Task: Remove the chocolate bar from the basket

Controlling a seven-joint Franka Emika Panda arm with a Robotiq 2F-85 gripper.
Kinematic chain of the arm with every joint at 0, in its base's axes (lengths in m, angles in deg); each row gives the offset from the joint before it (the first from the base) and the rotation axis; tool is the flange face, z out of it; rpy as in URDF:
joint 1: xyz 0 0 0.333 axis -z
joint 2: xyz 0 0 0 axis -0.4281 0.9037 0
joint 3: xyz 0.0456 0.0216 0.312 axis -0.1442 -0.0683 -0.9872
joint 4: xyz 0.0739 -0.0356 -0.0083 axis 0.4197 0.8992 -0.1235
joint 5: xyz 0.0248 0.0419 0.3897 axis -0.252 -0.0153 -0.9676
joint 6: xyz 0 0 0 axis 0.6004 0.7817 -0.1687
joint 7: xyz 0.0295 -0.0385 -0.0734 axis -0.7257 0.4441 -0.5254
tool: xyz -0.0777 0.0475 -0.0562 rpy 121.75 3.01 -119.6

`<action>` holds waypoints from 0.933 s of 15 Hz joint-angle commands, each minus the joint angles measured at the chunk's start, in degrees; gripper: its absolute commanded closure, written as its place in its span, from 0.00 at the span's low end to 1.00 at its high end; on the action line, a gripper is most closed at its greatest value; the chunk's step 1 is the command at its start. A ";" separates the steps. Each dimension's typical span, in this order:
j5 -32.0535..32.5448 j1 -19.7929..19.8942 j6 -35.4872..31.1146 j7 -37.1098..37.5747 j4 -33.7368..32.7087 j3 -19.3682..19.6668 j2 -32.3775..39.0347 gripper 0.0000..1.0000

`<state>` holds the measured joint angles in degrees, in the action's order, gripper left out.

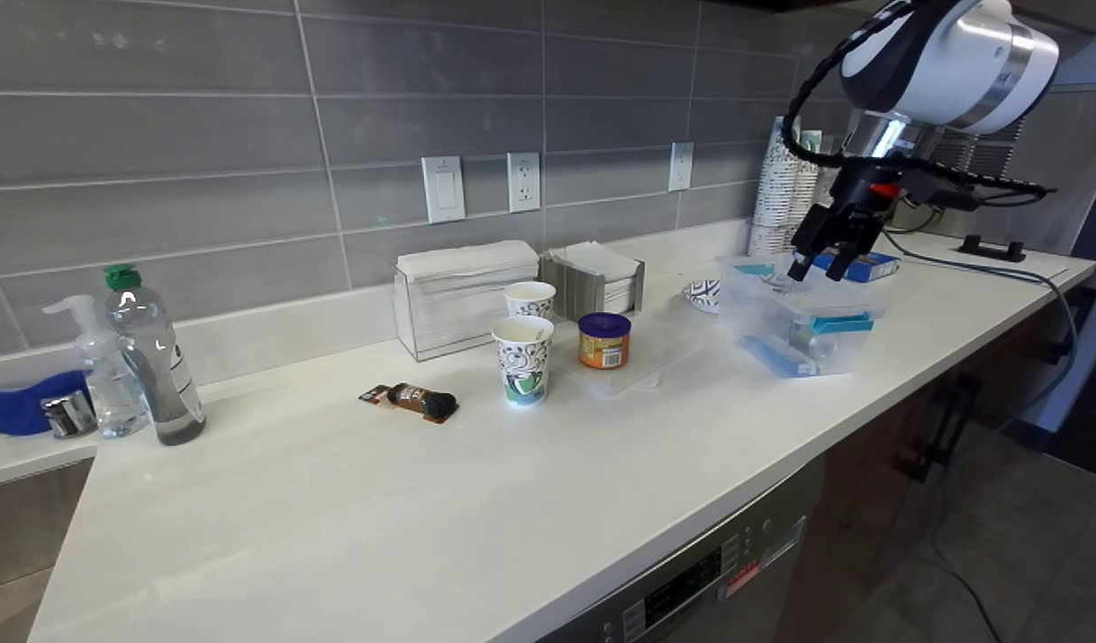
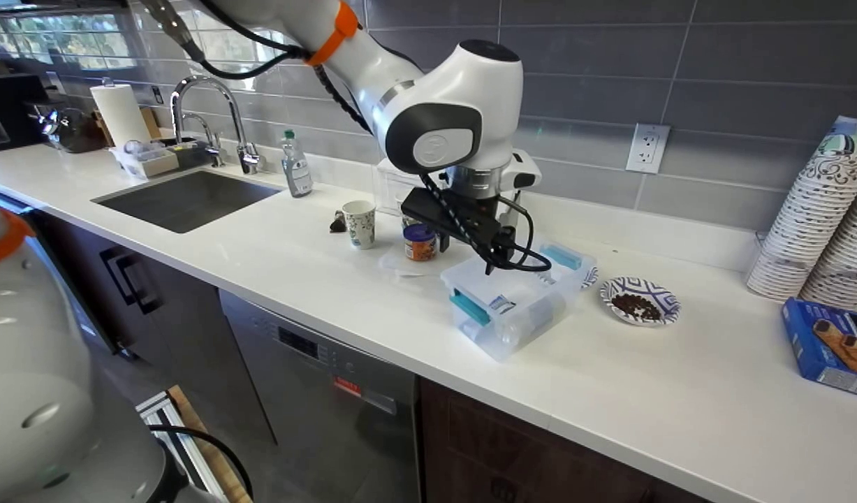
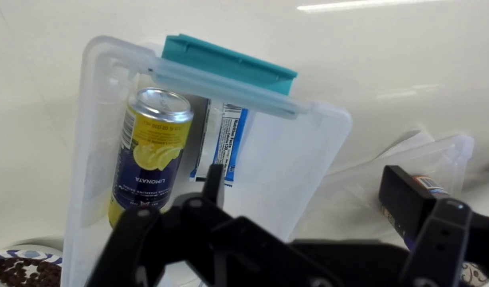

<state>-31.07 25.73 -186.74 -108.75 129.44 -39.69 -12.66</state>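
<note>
Gripper (image 3: 305, 174) spread, empty; should be shifted left in wrist view, lowered over chocolate bar (image 3: 227, 141), drink can (image 3: 152, 155) avoided.

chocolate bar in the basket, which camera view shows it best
The wrist view: it looks down into the basket, with Nutrition Facts legible on the chocolate bar, though one of the fingers overlaps it. Both exterior views show only a small bluish patch there, apparently the bar.
</note>
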 commanded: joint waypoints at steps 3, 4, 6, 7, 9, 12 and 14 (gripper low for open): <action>-3.94 2.07 2.67 2.38 -5.64 -1.68 3.88 0.00; -4.47 2.35 2.35 2.79 -6.67 -1.81 4.66 0.00; -5.23 3.03 2.06 3.27 -8.81 -2.10 6.51 0.10; -5.70 3.44 1.97 3.20 -9.87 -2.26 7.59 0.16; -6.24 4.46 2.09 3.20 -11.72 -2.71 9.79 0.44; -6.74 6.30 2.63 3.10 -14.10 -3.59 13.19 0.46; -6.46 7.57 3.01 3.53 -15.12 -4.24 15.24 0.44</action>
<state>-36.44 30.82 -185.81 -105.72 117.47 -42.29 -1.36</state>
